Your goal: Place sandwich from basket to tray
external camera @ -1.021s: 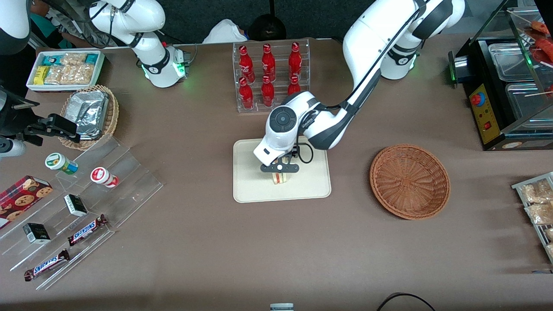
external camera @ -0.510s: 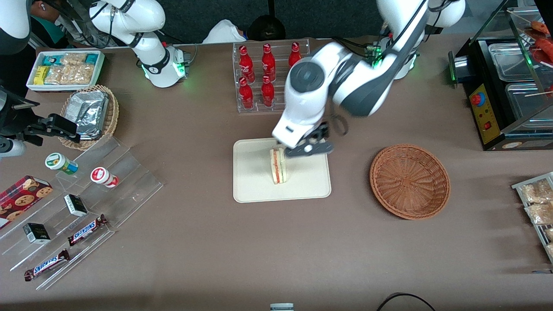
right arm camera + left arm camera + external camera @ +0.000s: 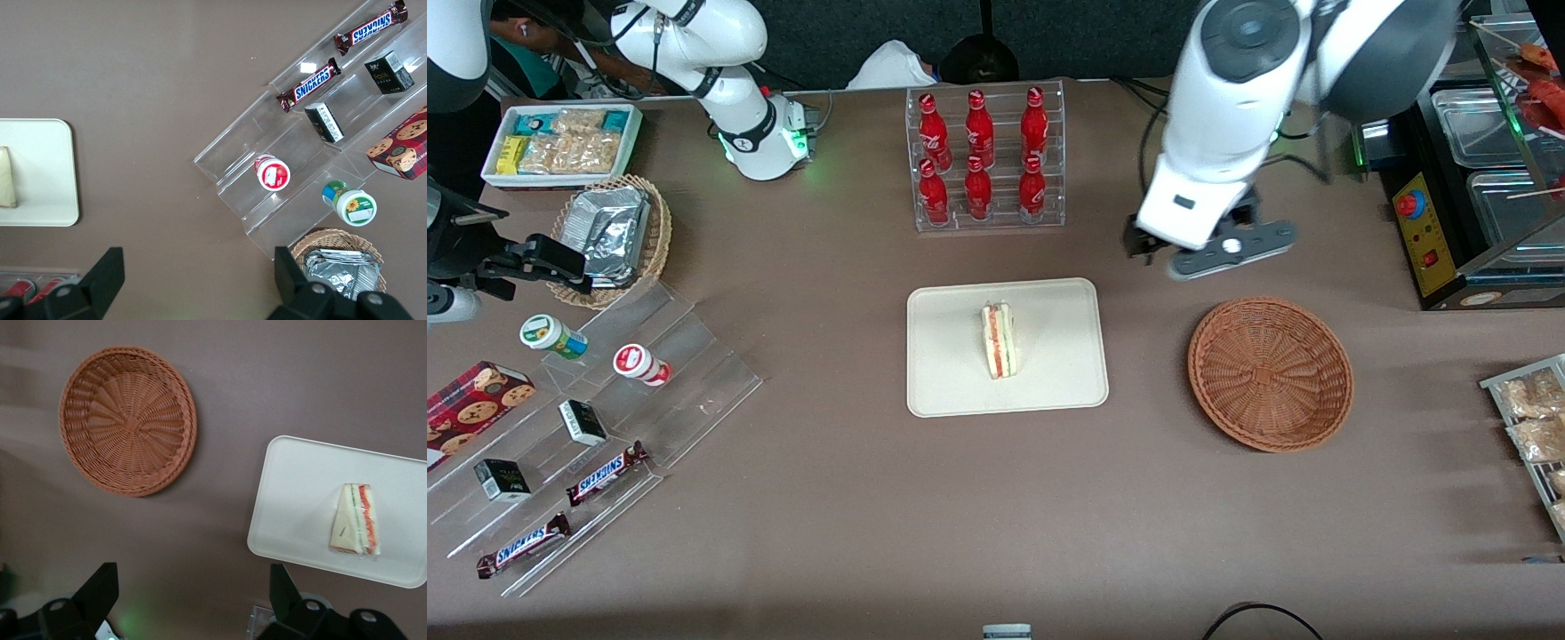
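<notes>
One sandwich (image 3: pixel 1000 340), a triangular wedge of pale bread with red and green layers, sits on one flat cream tray (image 3: pixel 1060 313) with rounded corners. One round woven wicker basket (image 3: pixel 1270 372) lies beside it, toward the working arm's end. Above the table near that basket hangs the gripper (image 3: pixel 1209 252), fingers (image 3: pixel 100 589) spread apart, holding nothing.
</notes>
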{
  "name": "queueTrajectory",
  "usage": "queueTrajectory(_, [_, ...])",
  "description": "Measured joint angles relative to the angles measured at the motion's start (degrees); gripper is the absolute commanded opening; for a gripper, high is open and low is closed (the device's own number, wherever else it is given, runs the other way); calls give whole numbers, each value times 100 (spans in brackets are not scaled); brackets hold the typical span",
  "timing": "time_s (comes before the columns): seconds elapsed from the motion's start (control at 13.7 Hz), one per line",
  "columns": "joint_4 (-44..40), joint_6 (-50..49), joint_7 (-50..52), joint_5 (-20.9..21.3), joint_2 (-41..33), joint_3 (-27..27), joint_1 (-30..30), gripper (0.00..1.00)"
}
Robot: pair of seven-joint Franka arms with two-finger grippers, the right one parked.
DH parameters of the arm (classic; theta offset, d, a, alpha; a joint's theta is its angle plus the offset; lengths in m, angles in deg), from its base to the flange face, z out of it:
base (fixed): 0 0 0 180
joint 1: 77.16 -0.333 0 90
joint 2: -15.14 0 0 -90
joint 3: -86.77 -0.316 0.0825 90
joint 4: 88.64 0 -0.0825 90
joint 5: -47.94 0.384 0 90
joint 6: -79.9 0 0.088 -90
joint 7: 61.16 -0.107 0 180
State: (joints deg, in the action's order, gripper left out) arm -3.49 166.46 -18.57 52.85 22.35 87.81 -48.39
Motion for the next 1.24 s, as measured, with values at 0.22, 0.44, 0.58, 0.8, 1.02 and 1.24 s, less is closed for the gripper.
queueTrajectory(0.22, [5,-225,-833,-40,-181,-621,-9,100])
queueTrajectory(0.44, [6,-521,-1876,-79,-336,-1145,-123,100])
queueTrajectory(0.58, [8,-633,-2659,-286,-429,-1038,-802,100])
queueTrajectory(0.8, [12,-1066,-3911,-438,-667,-881,-1757,100])
queueTrajectory(1.02, [28,-1278,-4490,-438,-876,-691,-2238,100])
queueTrajectory(1.24, [16,-1265,-4418,-437,-834,-345,-2329,100])
